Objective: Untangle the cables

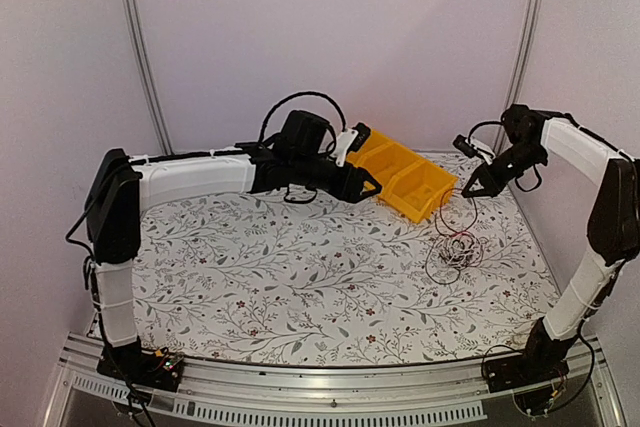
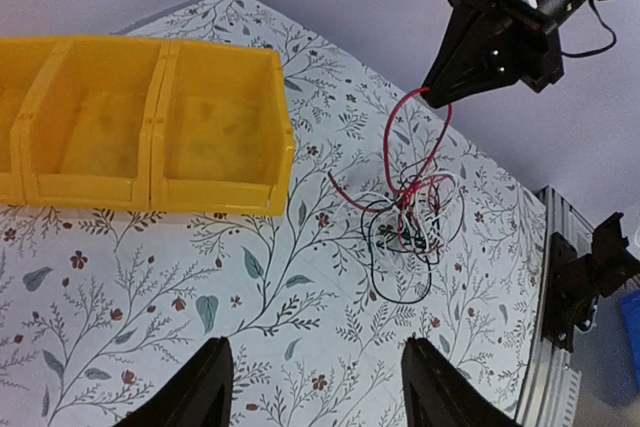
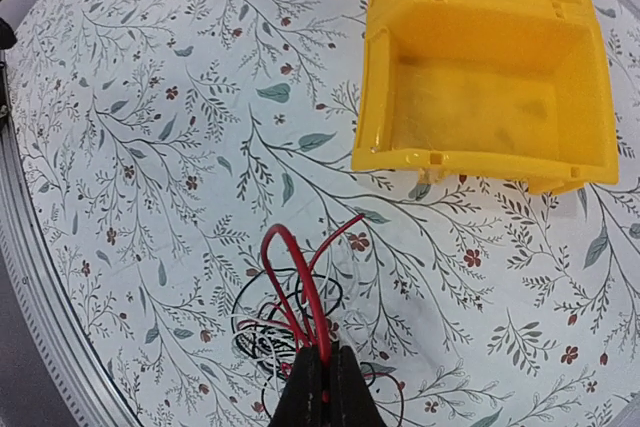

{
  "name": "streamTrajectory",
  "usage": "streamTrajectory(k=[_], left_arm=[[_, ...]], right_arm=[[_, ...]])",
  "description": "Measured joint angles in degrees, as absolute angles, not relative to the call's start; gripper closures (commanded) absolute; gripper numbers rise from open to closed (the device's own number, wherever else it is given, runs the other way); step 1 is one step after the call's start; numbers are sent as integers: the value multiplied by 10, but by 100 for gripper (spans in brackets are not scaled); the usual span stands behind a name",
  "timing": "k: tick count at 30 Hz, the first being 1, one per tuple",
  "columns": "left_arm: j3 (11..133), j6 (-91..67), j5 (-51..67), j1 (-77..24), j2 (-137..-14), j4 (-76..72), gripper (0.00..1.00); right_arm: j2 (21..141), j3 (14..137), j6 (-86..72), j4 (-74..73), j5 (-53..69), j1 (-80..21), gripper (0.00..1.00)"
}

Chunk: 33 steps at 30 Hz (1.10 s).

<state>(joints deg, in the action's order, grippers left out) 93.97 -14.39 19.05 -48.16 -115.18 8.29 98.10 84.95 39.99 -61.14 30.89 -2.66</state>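
Right jaws tight on one red cable (image 3: 309,272) above one tangled bundle of cables (image 2: 405,229); left jaws wide apart.

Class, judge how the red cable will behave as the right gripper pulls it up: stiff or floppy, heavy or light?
Probably floppy: the red cable hangs in a loose curve from the right gripper. Likely light, being so thin. It may drag the bundle along, since its loops run among the other cables.
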Motion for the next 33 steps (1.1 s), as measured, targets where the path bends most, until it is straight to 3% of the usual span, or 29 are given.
streamTrajectory(k=[10,17,19,23,25,26,30,33], left_arm=[[998,-92,211,-533,-1191,-18,35],[994,-123,251,-543,-1223,-78,39],[991,-138,259,-542,-1235,-93,50],[986,-165,269,-541,-1250,-110,92],[983,-174,268,-541,-1252,-114,100],[980,-175,267,-540,-1251,-117,100],[928,-180,248,-539,-1228,-138,100],[888,-183,237,-538,-1204,-142,100]], right_arm=[[913,868,392,-642,374,-95,100],[912,874,378,-643,397,-125,100],[912,883,375,-643,400,-133,100],[914,903,373,-642,413,-141,100],[916,905,373,-637,418,-142,100],[917,902,373,-633,420,-142,97],[914,828,370,-570,432,-142,51],[913,743,365,-516,444,-143,37]])
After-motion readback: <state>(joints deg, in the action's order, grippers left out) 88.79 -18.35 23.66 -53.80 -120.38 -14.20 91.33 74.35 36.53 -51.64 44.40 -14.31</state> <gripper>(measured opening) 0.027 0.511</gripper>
